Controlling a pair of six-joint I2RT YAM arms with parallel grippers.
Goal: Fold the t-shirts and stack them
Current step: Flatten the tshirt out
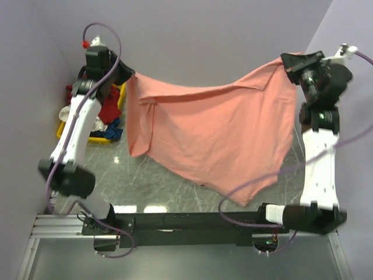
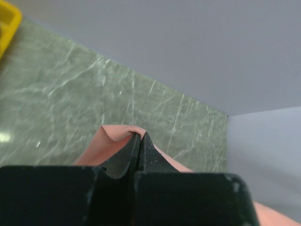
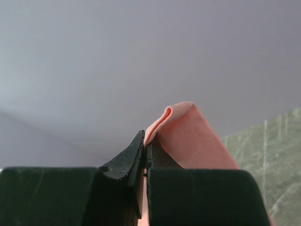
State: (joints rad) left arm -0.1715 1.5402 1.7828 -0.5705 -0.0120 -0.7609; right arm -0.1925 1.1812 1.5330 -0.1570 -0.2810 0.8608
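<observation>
A salmon-pink t-shirt (image 1: 215, 128) hangs stretched in the air between my two grippers, its lower edge drooping toward the table's front middle. My left gripper (image 1: 127, 74) is shut on the shirt's left top corner; in the left wrist view the pink cloth (image 2: 110, 139) sticks out between the closed fingertips (image 2: 140, 136). My right gripper (image 1: 287, 61) is shut on the shirt's right top corner; in the right wrist view a fold of pink cloth (image 3: 183, 127) rises from the closed fingertips (image 3: 145, 139). Other shirts, dark red, white and blue (image 1: 105, 114), lie heaped in the tray at far left.
A yellow plastic tray (image 1: 99, 139) stands at the left back by the left arm; its corner shows in the left wrist view (image 2: 7, 21). The green marble tabletop (image 1: 145, 181) lies under the shirt. Purple walls close in the back and both sides.
</observation>
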